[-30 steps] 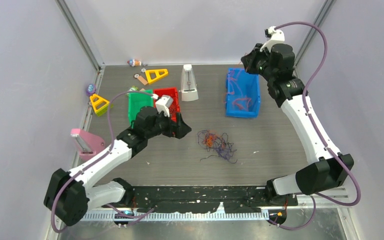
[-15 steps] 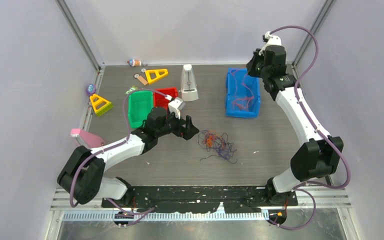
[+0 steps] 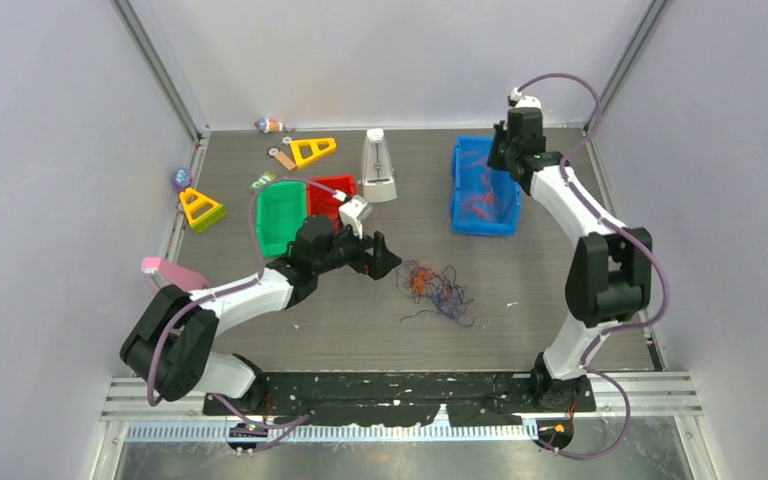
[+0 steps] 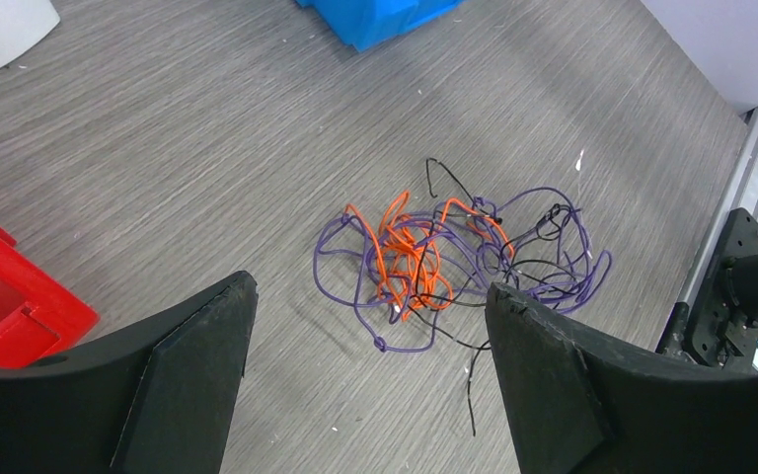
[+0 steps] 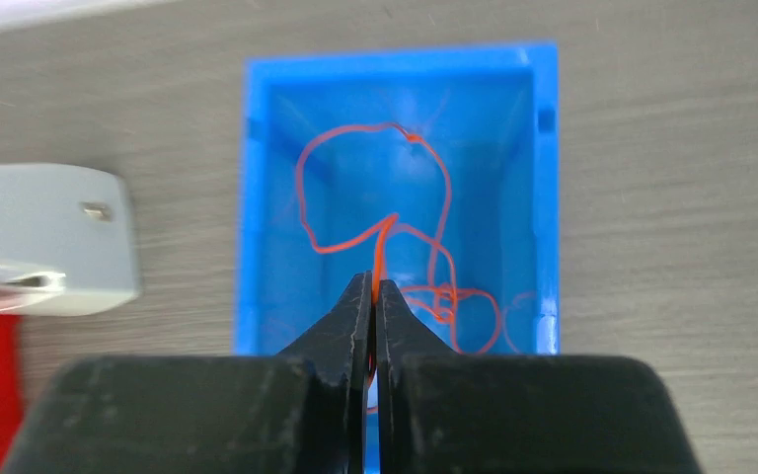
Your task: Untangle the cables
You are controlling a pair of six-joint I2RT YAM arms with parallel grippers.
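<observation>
Cables (image 4: pixel 405 257) are lying tangled before the open left pincer (image 4: pixel 370 291), while the right pincer (image 5: pixel 373 281) is gripping an orange strand (image 5: pixel 378 247) over a blue bin (image 5: pixel 257 197).

Table (image 4: pixel 158 148): matt grey surface with a fine wood-like grain.
Blue bin (image 5: pixel 543 197): smooth moulded plastic, slight gloss.
Orange cable (image 5: pixel 413 139) inside the blue bin: thin, smooth-coated strand.
Cables (image 4: pixel 405 242) on the table near the blue bin: smooth sheath, faint sheen.
Fingers (image 4: pixel 553 385) of the left gripper (image 4: pixel 370 293), and the right gripper (image 5: pixel 370 283): matt black plastic, finely grainy.
Red bin (image 4: pixel 0 296): glossy plastic.
White case (image 5: pixel 39 237) beside the blue bin: smooth satin plastic.
</observation>
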